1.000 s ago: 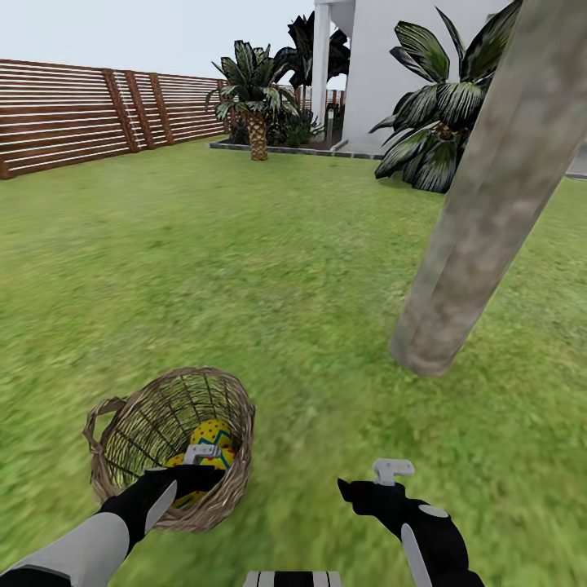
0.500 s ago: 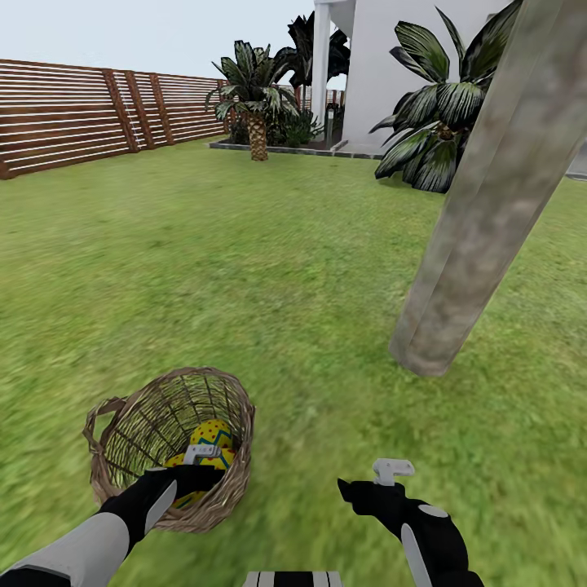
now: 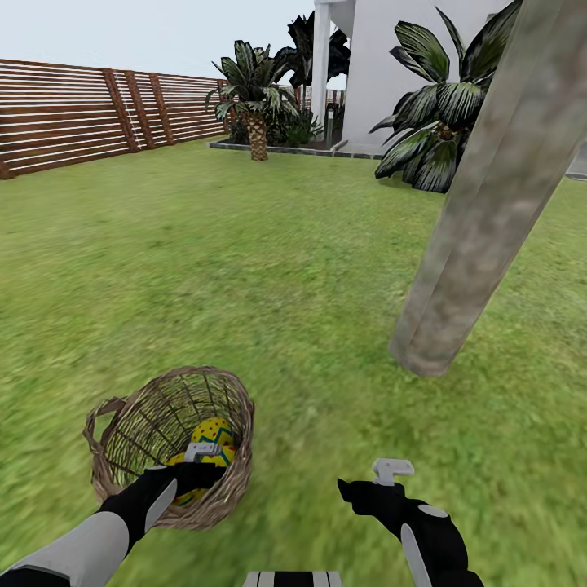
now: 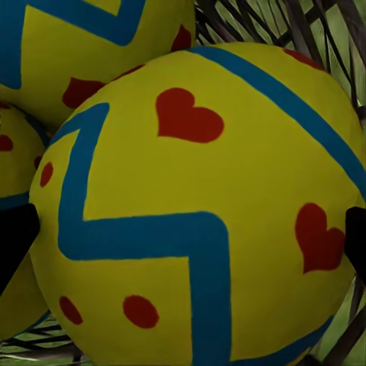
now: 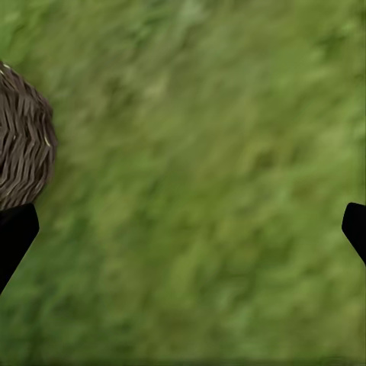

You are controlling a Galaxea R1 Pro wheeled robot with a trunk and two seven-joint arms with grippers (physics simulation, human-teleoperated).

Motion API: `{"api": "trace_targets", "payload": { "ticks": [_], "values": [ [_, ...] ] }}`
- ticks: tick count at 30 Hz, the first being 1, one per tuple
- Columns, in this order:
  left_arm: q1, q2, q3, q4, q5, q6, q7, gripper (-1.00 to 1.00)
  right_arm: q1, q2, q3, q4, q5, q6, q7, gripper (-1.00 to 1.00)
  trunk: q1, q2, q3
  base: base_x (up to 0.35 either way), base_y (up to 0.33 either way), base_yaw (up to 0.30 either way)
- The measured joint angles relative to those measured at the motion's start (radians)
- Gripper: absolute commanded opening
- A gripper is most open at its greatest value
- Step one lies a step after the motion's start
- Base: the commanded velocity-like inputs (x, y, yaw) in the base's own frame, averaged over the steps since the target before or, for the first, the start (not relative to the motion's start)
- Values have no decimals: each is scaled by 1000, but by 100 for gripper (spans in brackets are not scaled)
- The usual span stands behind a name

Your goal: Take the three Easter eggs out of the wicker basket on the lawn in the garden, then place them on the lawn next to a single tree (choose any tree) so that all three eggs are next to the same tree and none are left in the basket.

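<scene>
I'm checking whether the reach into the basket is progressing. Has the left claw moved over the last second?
No, not noticeably. In the head view the left claw has stayed in the same place over the Easter eggs, judged against the wicker basket, which stays put on the lawn.

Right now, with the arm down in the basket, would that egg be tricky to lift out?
Probably a bit. The egg looks smooth and rounded, so it may slip between the left tool's fingertips. Set on the lawn, it would likely roll. The wicker basket looks light and might shift if nudged.

Home garden, probably backyard: green lawn (image 3: 244, 269), slatted wooden fence (image 3: 73, 114), palms (image 3: 254, 90), white house (image 3: 383, 65) behind
</scene>
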Motion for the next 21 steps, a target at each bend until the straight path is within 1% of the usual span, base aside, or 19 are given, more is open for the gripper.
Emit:
{"api": "trace_targets", "payload": {
  "ticks": [4, 6, 21],
  "values": [
    [0, 1, 0, 0, 1, 2, 0, -100, 0, -1, 0, 0, 0, 0, 0, 100, 0, 0, 0, 0, 0, 0],
    [0, 1, 1, -1, 2, 3, 0, -100, 0, -1, 0, 0, 0, 0, 0, 100, -1, 0, 8, 0, 0, 0],
    [0, 0, -1, 0, -2, 4, -2, -100, 0, -1, 0, 0, 0, 0, 0, 100, -1, 0, 8, 0, 0, 0]
  ]
}}
